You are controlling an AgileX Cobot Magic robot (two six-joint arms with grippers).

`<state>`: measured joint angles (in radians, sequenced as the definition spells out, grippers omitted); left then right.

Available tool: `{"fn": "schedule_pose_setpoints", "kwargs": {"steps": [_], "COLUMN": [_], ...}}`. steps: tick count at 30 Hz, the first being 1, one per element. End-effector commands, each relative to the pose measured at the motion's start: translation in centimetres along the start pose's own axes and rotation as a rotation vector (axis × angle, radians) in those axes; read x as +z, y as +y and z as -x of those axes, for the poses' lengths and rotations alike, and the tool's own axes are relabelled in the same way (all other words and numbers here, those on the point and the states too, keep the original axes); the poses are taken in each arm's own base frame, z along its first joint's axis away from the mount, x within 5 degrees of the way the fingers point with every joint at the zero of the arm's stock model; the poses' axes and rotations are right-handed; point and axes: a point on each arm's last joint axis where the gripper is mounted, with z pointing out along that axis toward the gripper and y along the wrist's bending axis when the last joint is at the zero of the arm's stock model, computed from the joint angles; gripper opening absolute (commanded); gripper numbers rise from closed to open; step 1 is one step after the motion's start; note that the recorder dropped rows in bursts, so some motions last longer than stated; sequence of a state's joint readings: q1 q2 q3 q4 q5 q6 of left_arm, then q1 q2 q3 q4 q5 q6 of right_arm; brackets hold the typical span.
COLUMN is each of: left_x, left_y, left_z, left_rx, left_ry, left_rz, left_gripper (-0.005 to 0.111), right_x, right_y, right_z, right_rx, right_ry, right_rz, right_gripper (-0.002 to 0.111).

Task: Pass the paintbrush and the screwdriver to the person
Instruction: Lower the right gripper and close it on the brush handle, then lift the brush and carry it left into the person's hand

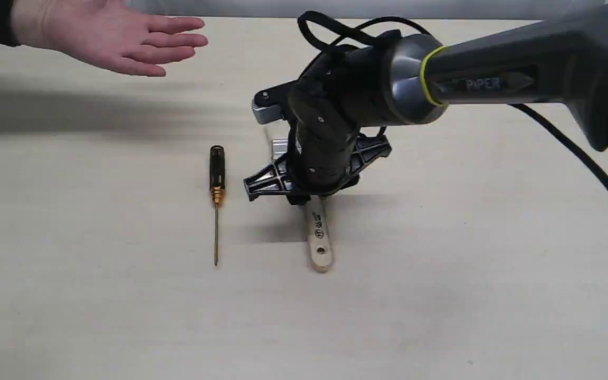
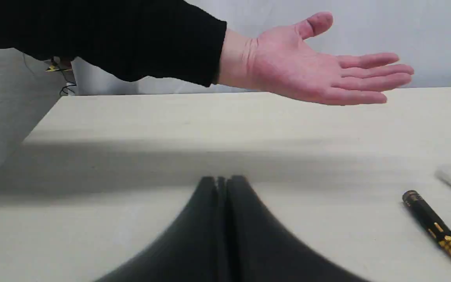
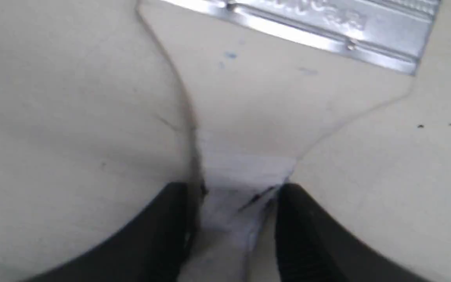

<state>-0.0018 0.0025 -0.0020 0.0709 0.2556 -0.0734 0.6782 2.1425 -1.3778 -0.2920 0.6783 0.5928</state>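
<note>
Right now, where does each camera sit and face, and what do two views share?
Exterior: high, facing the person's bare open hand; right arm shows.
Left wrist: low behind shut left gripper, facing that hand.
Right wrist: close above right gripper flanking flat wooden paintbrush.
Exterior and left wrist share the slim black and gold screwdriver.

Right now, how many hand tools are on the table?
2. The screwdriver lies free, left of the right gripper in the exterior view; the paintbrush lies under that gripper, handle between its fingers. No others visible.
</note>
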Motion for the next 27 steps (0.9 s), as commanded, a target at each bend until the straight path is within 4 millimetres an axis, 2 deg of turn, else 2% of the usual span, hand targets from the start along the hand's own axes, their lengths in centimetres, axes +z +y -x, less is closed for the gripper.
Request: {"fn": "schedule_pose_setpoints", "kwargs": {"steps": [1,5,12,16,21,27], "left_x": [0.0,0.0,0.0,0.0,0.0,0.0], "left_y": [0.0,0.0,0.0,0.0,0.0,0.0], "left_z": [0.0,0.0,0.0,0.0,0.0,0.0], "left_rx": [-0.003,-0.003,-0.002,-0.002,-0.002,-0.002], "left_ry": [-0.006,-0.006,-0.006,-0.006,-0.006,-0.006], "left_rz": [-0.006,-0.006,-0.006,-0.006,-0.006,-0.006], "left_gripper": [0.000,0.000,0.000,0.000,0.000,0.000], "right_x": [0.7,0.7,0.6,-0.3,-2.8,-7.2], "right_y": [-0.3,-0.4,-0.4,-0.4,-0.7,-1.2], "right_z": [-0.4,-0.5,-0.4,0.0,0.7,1.5], "right_rx": [-0.004,-0.004,-0.026,-0.039,-0.058,-0.073], "right_ry": [0.028,0.040,0.035,0.001,-0.058,-0.159], "right_rz": [-0.025,-0.033,-0.038,-0.033,-0.012,0.019], "right_gripper": [0.022,0.005,0.004,0.004,0.004,0.004]}}
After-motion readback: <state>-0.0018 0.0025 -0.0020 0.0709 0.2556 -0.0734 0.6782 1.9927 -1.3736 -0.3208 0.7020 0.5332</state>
